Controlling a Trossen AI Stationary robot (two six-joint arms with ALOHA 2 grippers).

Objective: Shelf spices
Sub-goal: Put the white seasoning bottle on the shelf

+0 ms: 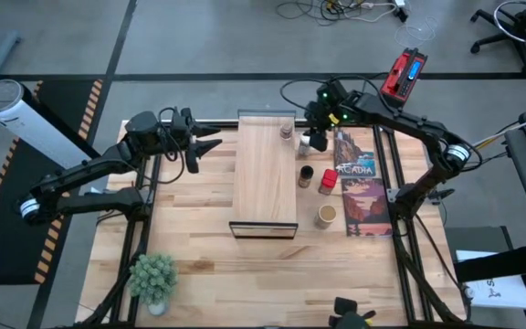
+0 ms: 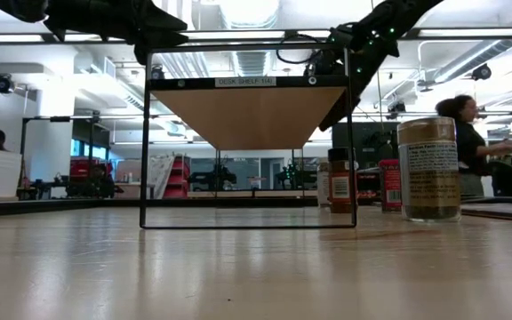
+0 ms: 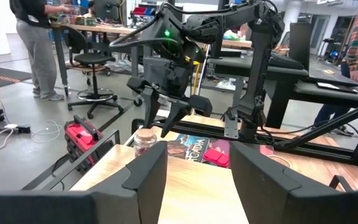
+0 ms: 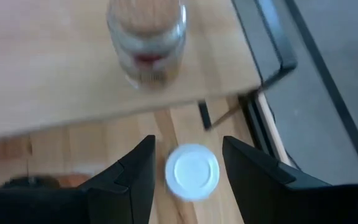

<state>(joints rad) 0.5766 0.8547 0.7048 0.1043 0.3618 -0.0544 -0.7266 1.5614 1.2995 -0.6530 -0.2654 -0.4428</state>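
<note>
The shelf (image 1: 265,174) is a pale board on a dark frame standing on the table. A glass jar with a tan lid (image 1: 286,131) stands on its far right corner, also seen in the right wrist view (image 4: 146,37). My right gripper (image 1: 311,137) hangs open above the white-capped jar (image 4: 192,172), which stands on the table just right of the shelf; its fingers flank the cap without touching. The dark-lidded jar (image 1: 306,175), red tin (image 1: 326,182) and wider tan-topped jar (image 1: 326,215) stand on the table farther toward the near edge. My left gripper (image 1: 213,146) waits open, left of the shelf.
A flat printed game box (image 1: 359,183) lies on the table right of the spices. A small potted plant (image 1: 153,279) stands near the table's near left corner. In the low view the shelf's dark frame (image 2: 142,151) stands well above the tabletop. People stand in the room behind.
</note>
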